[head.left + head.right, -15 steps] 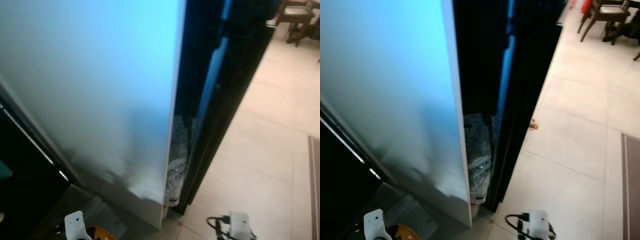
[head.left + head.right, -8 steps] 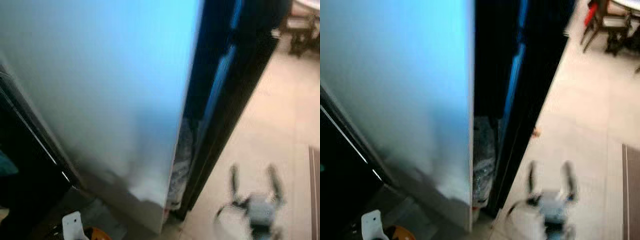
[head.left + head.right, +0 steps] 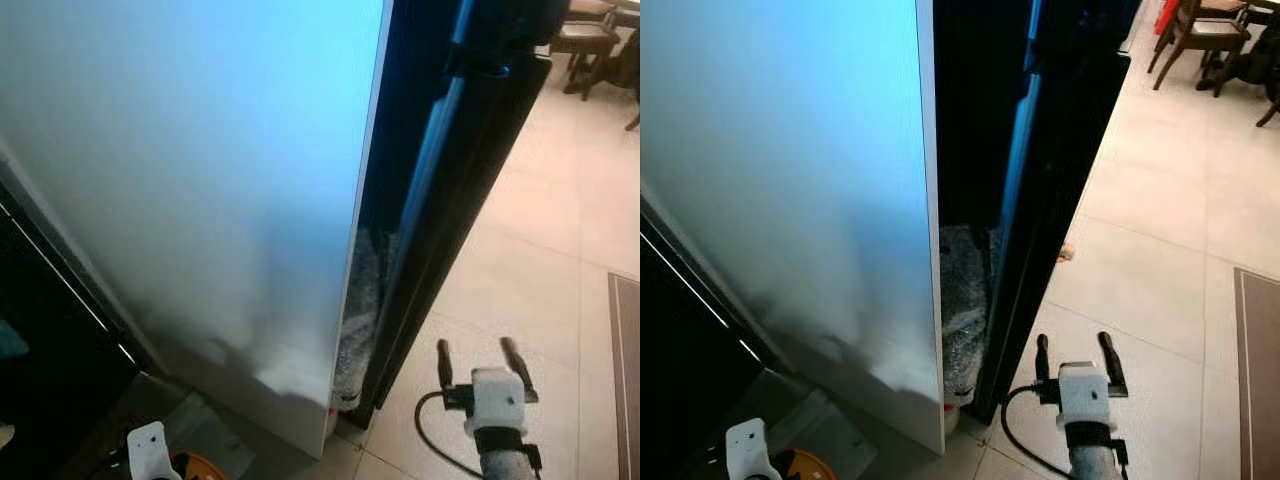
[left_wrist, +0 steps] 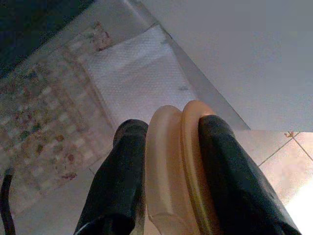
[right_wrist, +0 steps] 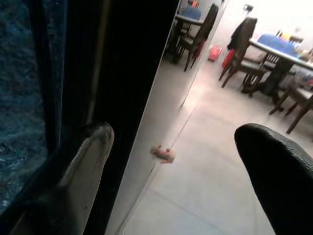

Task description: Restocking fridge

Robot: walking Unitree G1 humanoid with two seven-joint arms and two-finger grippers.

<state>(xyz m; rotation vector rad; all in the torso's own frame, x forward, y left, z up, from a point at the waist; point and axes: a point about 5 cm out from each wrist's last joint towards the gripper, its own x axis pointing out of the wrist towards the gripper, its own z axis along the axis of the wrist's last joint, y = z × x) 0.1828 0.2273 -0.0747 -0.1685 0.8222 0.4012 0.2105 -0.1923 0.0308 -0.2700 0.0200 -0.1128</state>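
The fridge's tall white door [image 3: 200, 200] stands ajar, its broad face towards me. A dark gap separates it from the black door [image 3: 450, 220] beside it. A silvery crinkled bundle [image 3: 360, 300] sits low in that gap. My right gripper [image 3: 476, 350] is raised over the floor tiles just right of the black door's foot, open and holding nothing. In its wrist view the open right gripper [image 5: 181, 152] looks along the black door's edge. My left gripper [image 4: 171, 126] hangs low at the bottom left, shut on a pale orange round object [image 4: 168, 161] with two rims, whose edge [image 3: 197, 466] peeks out.
A small pink thing [image 3: 1067, 252] lies on the tiles by the black door. Dark chairs and a table [image 3: 1200, 30] stand far right. A rug edge [image 3: 625, 370] runs along the right. Below the left gripper lie a patterned mat [image 4: 44, 112] and a white sheet [image 4: 137, 83].
My right gripper has risen from the bottom edge and now stands sharp and open beside the black door's foot. The left arm stays put. The camera shifted slightly.
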